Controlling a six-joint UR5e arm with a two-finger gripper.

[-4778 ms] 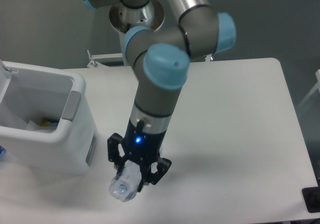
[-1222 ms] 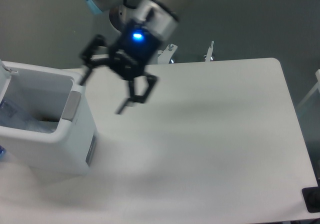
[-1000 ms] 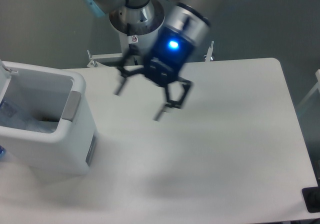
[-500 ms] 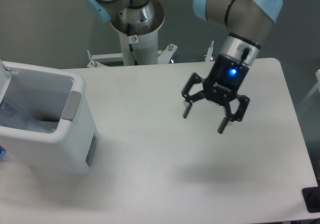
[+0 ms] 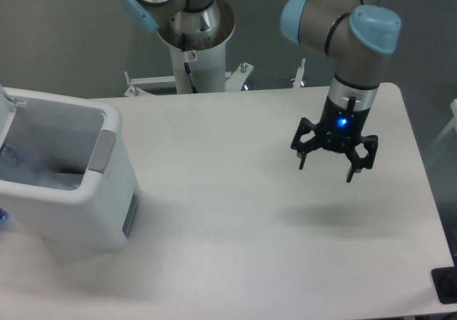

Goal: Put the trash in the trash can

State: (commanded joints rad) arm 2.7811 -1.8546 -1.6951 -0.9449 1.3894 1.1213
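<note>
White trash can (image 5: 107, 213) with grey tab, white table (image 5: 235, 248), black gripper (image 5: 326, 168).

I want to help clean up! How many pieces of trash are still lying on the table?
0. The white table shows no trash. Some clear plastic lies inside the trash can; more may be hidden there.

desk (image 5: 235, 213): white, rect w/ rounded corners, fills most of view; far edge by the arm's base post, near edge cut off at bottom
bin (image 5: 68, 198): white, big, stands on desk at left edge, partly out of frame; grey tab on right rim
desk right part: a soft shadow on the surface
near right corner: small black thing (image 5: 444, 284) at desk edge, can't tell what it is
</note>
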